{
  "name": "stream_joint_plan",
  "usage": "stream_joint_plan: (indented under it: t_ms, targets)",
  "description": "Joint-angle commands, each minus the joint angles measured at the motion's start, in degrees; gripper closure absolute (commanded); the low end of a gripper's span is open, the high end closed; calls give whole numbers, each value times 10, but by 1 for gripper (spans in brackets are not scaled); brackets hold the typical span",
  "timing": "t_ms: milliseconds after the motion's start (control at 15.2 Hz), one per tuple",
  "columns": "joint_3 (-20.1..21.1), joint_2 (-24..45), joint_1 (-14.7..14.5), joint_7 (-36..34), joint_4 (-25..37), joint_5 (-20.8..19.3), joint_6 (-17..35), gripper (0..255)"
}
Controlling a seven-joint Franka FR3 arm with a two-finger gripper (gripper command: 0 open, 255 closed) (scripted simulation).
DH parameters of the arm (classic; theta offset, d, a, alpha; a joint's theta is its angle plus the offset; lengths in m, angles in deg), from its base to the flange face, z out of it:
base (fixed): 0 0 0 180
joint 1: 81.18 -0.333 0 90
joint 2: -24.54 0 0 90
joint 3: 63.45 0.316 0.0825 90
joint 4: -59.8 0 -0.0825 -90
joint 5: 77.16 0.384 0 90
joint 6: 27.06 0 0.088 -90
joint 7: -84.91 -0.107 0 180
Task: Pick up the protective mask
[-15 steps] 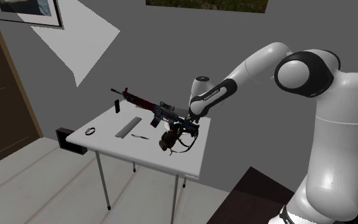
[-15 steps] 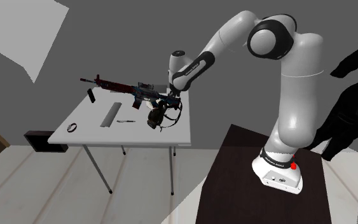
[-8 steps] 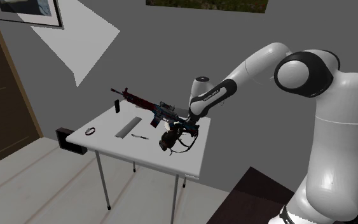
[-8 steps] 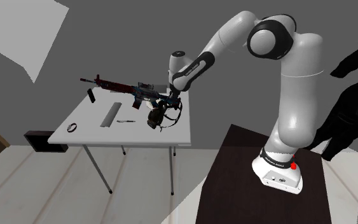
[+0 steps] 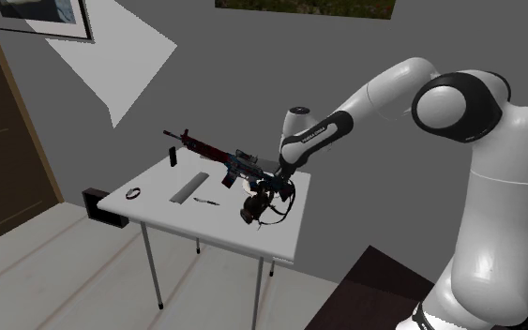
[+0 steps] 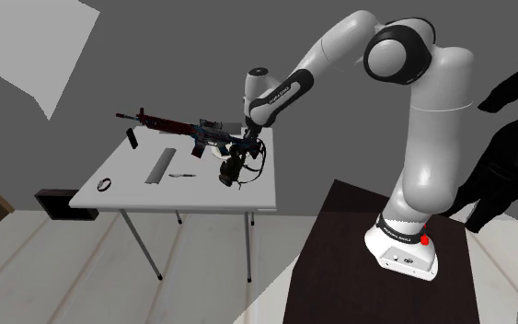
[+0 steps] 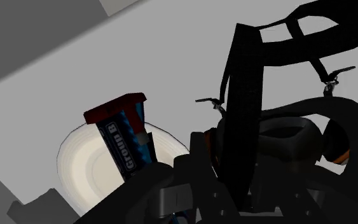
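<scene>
At the counter's point(image 5: 158, 214) left end lay a small ring point(image 5: 133, 193), then a flat grey bar point(image 5: 192, 187) with a rifle point(image 5: 217, 156) at the far side behind it, all apart from the work. Near the counter's right end the protective mask point(image 5: 255, 207) hung dark beneath the pincer point(image 5: 272, 187), its straps drooping toward the near edge. The pincer looked clamped on the mask's upper part, just beside the rifle's right end. I judged the step in hand to be the lift, though whether the mask was quite free of the counter could not be told. The next move called for a straight rise, keeping the straps off the rifle. Further right the arm point(image 5: 346, 117) reached in from its high shoulder, forearm slanting down and leftward, wrist bent over the mask.
</scene>
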Motion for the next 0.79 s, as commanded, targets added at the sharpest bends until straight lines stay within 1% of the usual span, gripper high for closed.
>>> stream_joint_plan:
  t_ms: [0, 594, 726]
  targets:
    - [0, -9, -1, 1, 5, 0, -13, 255]
    - [1, -48, -2, 8, 27, 3, -74, 255]
    - [1, -49, -2, 8, 27, 3, -75, 255]
